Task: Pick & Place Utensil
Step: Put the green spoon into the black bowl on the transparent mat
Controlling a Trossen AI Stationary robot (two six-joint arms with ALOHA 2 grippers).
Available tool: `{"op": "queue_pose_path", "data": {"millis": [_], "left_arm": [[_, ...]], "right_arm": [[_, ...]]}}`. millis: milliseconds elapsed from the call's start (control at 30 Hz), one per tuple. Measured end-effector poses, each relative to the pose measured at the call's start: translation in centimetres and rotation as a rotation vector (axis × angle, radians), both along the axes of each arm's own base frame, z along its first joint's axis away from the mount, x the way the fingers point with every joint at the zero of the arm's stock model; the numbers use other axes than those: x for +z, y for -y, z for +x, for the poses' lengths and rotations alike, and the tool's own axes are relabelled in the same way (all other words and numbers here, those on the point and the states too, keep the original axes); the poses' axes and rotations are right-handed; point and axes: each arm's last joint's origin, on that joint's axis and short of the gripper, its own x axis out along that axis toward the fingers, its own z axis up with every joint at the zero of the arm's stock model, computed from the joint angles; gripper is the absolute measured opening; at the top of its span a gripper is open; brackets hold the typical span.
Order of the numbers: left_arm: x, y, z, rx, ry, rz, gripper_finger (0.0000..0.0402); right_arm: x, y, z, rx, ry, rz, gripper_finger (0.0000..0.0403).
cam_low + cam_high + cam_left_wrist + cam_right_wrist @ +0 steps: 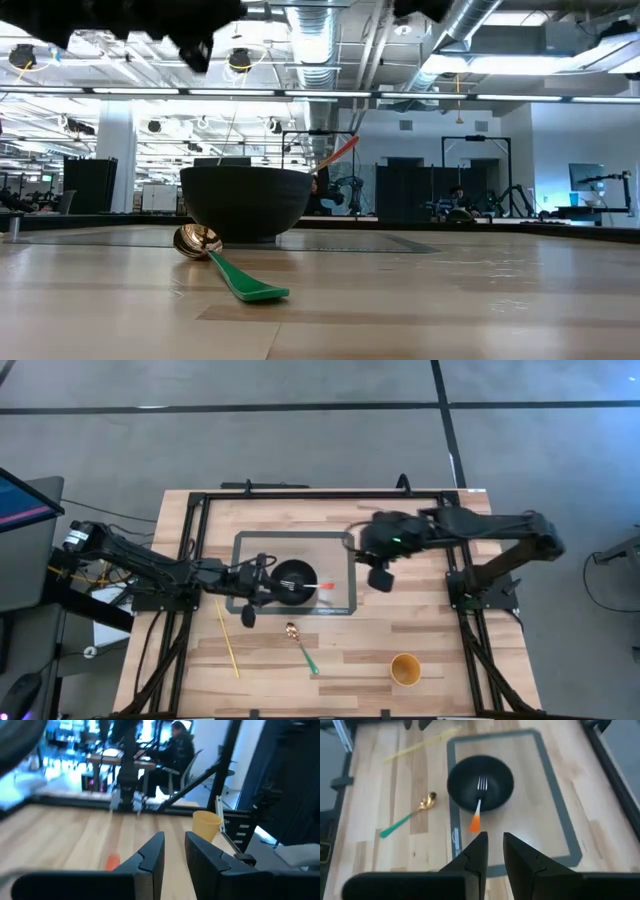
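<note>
A black bowl [296, 578] stands on a grey-edged mat [340, 540]. A fork [479, 802] lies in the bowl, tines down inside, its orange handle [474, 824] leaning out over the rim. A gold spoon with a green handle [301, 645] lies flat on the wood near the bowl. My left gripper [266, 574] hangs just left of the bowl, level, its fingers [152, 855] narrowly open on nothing. My right gripper [368, 556] hovers above the mat's right end, slanting down toward the bowl. Its fingers [476, 851] are also narrowly open and hold nothing.
A yellow cup [405, 668] stands near the front right of the table. A thin yellow stick [228, 638] lies at the front left. A black frame [200, 510] rims the tabletop. Beyond the table a person [175, 750] sits at a desk.
</note>
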Motion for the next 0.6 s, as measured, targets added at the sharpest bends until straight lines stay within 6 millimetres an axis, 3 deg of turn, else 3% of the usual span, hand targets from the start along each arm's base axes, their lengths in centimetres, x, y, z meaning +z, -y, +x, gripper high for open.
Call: {"op": "queue_pose_path", "data": {"millis": [267,467,600], "left_arm": [[1.7,1.3,1.0,-0.064,-0.085,0.045,0.0077],[1.6,2.4,2.9,-0.112,-0.192,0.083,0.0077],[0.7,3.1,4.4,-0.123,-0.324,0.120,0.0077]], "right_arm": [[-5.3,-0.8,-4.9,0.012,0.220,0.047,0.0053],[-8.6,-0.7,-6.3,0.017,0.394,0.065,0.0053],[-9.8,-0.7,-6.5,0.017,0.407,0.065,0.0053]]}}
